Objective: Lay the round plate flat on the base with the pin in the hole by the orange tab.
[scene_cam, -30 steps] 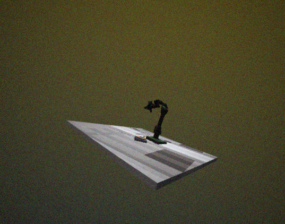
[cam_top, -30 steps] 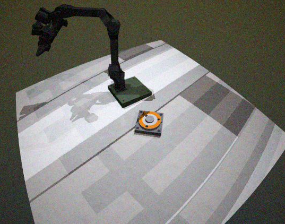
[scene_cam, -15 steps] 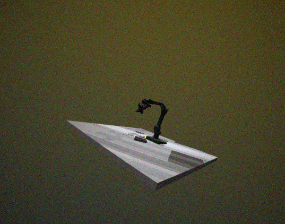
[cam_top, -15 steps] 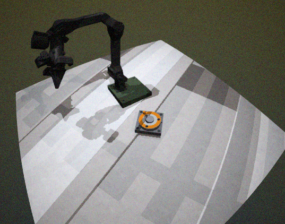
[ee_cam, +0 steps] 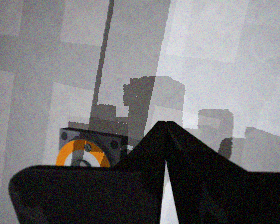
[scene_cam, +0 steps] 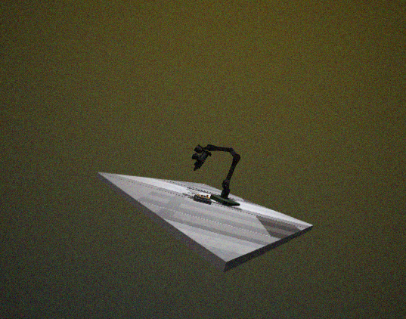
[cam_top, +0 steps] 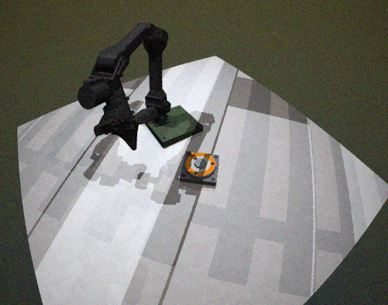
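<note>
The round plate (cam_top: 212, 168) (scene_cam: 205, 196) (ee_cam: 67, 151), with an orange ring and a pale middle, sits around the grey post (cam_top: 200, 163) on the dark square base (cam_top: 186, 177) (ee_cam: 96, 136). Its orange tab (cam_top: 192, 154) is at the upper left of the plate in the top view. The pin, and whether the plate is tilted, cannot be made out surely. My gripper (cam_top: 135, 148) (scene_cam: 195, 169) (ee_cam: 164, 128) is shut and empty, with its fingertips together. It hangs above the table, left of the plate in the top view, touching nothing. In the wrist view a finger hides the plate's lower part.
The arm stands on a green mounting board (cam_top: 178, 127) (scene_cam: 230, 202), close behind the base in the top view. The striped pale table (cam_top: 240, 195) (scene_cam: 202, 227) carries the arm's shadows, and one shadow falls near the plate.
</note>
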Robot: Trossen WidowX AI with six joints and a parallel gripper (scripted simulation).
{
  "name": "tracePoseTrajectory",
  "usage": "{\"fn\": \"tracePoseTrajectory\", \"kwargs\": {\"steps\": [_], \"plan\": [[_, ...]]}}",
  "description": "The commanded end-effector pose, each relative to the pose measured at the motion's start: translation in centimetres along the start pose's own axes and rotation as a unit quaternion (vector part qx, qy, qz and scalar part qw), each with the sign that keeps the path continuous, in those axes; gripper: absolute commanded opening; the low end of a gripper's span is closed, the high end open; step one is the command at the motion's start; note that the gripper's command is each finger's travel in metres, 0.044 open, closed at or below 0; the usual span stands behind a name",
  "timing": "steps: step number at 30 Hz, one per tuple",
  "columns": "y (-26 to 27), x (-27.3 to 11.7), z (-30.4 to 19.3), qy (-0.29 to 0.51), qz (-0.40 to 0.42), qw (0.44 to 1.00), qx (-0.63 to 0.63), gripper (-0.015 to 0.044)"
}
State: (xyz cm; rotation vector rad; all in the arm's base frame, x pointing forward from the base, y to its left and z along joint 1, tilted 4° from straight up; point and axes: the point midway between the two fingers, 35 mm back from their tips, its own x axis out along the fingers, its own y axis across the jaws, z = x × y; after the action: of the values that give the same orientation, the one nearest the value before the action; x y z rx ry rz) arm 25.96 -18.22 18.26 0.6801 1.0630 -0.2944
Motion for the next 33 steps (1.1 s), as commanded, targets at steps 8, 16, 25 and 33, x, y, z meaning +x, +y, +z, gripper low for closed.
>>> {"fn": "tracePoseTrajectory", "kwargs": {"steps": [8, 16, 25, 33], "plan": [[7.0, 6.2, -7.4, 0.139, -0.036, 0.976, -0.162, 0.0], [10.0, 8.8, -14.0, 0.216, -0.078, 0.925, -0.303, 0.0], [10.3, 9.7, -16.3, 0.238, -0.095, 0.898, -0.357, 0.0], [9.0, 13.0, -17.5, 0.238, -0.095, 0.898, -0.357, 0.0]]}}
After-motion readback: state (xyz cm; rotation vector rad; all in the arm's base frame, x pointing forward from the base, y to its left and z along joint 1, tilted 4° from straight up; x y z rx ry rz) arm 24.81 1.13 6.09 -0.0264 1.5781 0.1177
